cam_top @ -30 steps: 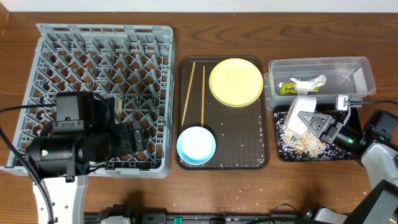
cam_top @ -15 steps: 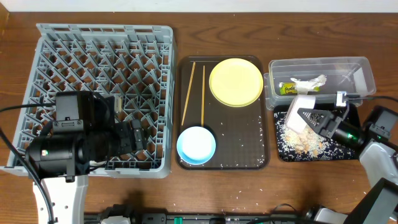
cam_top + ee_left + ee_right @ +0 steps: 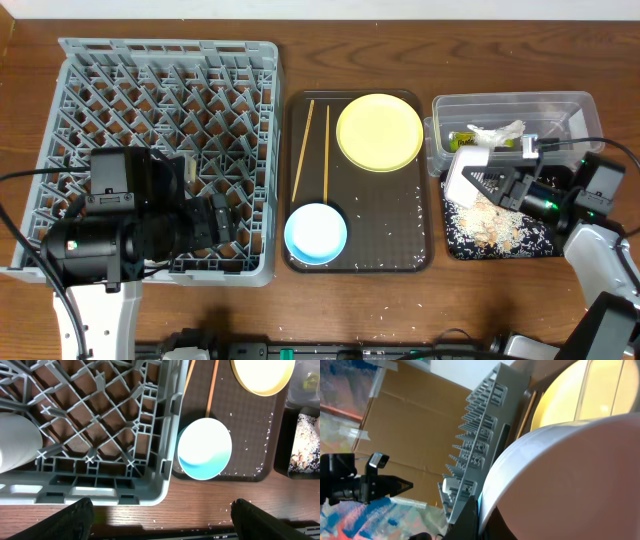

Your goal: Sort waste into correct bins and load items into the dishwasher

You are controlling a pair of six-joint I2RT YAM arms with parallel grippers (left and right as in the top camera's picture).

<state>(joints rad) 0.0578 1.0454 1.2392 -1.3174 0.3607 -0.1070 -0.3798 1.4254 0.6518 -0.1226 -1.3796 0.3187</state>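
We see the large grey dish rack at the left. Beside it lie the yellow plate, flat, the light blue bowl, upright, and two chopsticks, roughly parallel. The wrapper sits crumpled in the clear tub. Scraps and rice litter the black tray. The small white bowl is tipped on edge over that tray, seemingly clamped by the right gripper.
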